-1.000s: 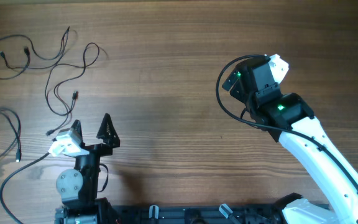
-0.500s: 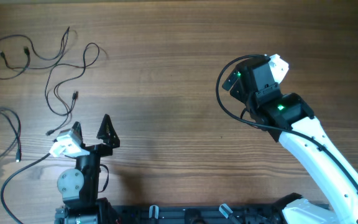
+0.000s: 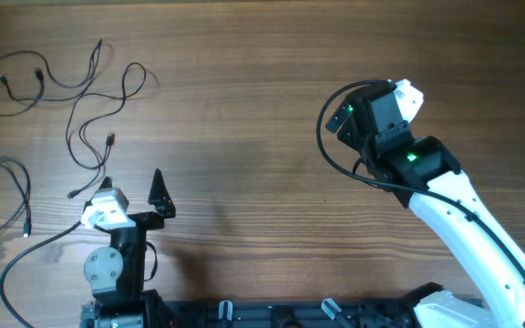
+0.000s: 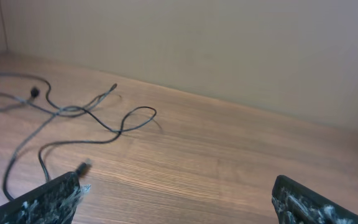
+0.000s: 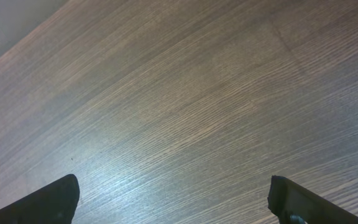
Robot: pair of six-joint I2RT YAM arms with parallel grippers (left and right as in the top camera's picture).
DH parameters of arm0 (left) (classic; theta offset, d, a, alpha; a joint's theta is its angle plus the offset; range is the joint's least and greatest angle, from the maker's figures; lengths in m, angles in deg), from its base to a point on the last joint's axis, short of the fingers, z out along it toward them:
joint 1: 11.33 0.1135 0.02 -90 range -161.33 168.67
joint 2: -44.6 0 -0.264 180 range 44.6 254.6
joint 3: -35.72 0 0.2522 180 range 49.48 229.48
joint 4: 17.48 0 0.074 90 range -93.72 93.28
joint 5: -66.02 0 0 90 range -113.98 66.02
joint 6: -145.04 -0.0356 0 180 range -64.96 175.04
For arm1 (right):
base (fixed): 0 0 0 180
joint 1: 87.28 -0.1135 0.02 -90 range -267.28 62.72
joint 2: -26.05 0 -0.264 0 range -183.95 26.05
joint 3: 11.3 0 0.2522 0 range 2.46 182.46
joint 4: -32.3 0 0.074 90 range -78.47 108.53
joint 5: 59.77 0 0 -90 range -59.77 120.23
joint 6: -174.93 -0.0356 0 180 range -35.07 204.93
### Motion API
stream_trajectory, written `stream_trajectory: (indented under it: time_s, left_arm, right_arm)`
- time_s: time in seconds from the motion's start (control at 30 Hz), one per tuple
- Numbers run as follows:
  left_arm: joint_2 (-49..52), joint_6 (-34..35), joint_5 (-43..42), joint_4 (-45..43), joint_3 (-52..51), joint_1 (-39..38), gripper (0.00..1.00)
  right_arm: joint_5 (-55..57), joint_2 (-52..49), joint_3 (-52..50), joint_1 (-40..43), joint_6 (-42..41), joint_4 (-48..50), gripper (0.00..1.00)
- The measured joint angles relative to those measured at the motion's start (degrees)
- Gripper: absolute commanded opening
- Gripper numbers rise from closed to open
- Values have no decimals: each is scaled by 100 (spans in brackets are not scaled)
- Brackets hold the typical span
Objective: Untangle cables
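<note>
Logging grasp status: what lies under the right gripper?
Only bare brown wood-grain tabletop shows between the right gripper's open black fingers, no thin black cables. Overhead, the arm hides that spot.

Likely a robotics lab: left arm (image 3: 109,266) and right arm (image 3: 468,205) mounted at a wood-grain worktop (image 3: 244,128) before a plain beige wall (image 4: 229,43).

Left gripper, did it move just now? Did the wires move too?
The left gripper turned a little, so its white part slid slightly to the right. It is open and grabbed nothing. The cables and the right gripper stayed where they were.
</note>
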Motion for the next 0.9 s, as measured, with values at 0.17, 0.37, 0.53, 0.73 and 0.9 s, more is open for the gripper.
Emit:
stream_trajectory:
  time_s: [0.17,0.37,0.53,0.73,0.9]
  left_arm:
    - [0,-1163,-4,-2,0,0,100]
    - [0,-1639,-2,-2,0,0,100]
    - [0,-1683,-4,-2,0,0,100]
    - [0,-1683,-2,-2,0,0,100]
    - [0,-1683,-2,-2,0,0,100]
  right_arm:
    - [0,0,0,0,0,0,100]
    - [0,0,0,0,0,0,100]
    - [0,0,0,0,0,0,100]
    - [-33,17,0,0,0,0,100]
    - [-46,173,0,0,-2,0,100]
